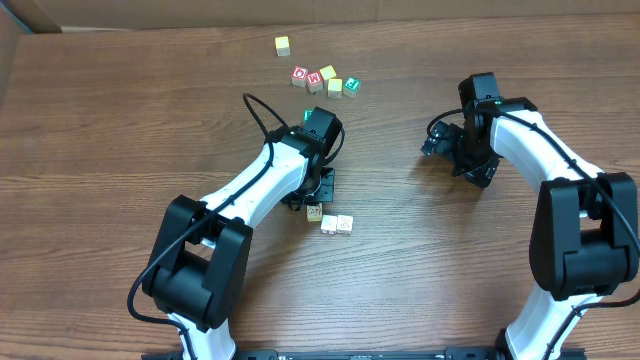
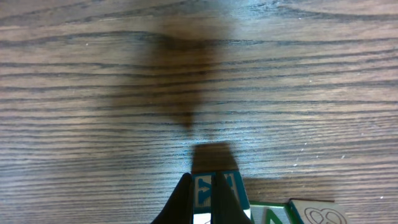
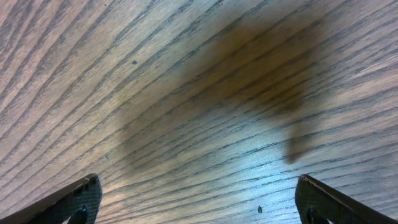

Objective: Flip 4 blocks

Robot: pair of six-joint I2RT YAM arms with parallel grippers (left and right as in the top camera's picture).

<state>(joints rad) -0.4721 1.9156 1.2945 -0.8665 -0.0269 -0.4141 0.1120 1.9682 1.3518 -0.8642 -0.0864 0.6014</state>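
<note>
The wooden table (image 1: 120, 120) fills my overhead view. The left arm (image 1: 250, 185) reaches into the middle of the frame, and the right arm (image 1: 540, 140) is parked at the right, well apart from the work.

The right gripper (image 3: 198, 193) stands wide, one finger in each lower corner of its wrist view, with only bare wood between them. The left gripper (image 2: 201, 186) has its fingers pinched together and holds nothing. Its tips sit at the bottom centre of its wrist view, right at a teal-lettered block (image 2: 231, 185). I cannot tell whether they touch it.

The blocks (image 1: 337, 224) are bunched just below centre in the overhead view, under the left wrist. I count three there. I cannot find a fourth, and it may be hidden by the arm. In the wrist view, a green-lettered block (image 2: 267, 215) sits beside the teal one, then a cream block with faint curled marks (image 2: 318, 213) at the lower right.

My read is that flipping is midway at best. The faces are mixed, and the left tips look set to tip the teal block. A separate cluster of cubes (image 1: 320, 78) at the top centre lies apart from both grippers.
</note>
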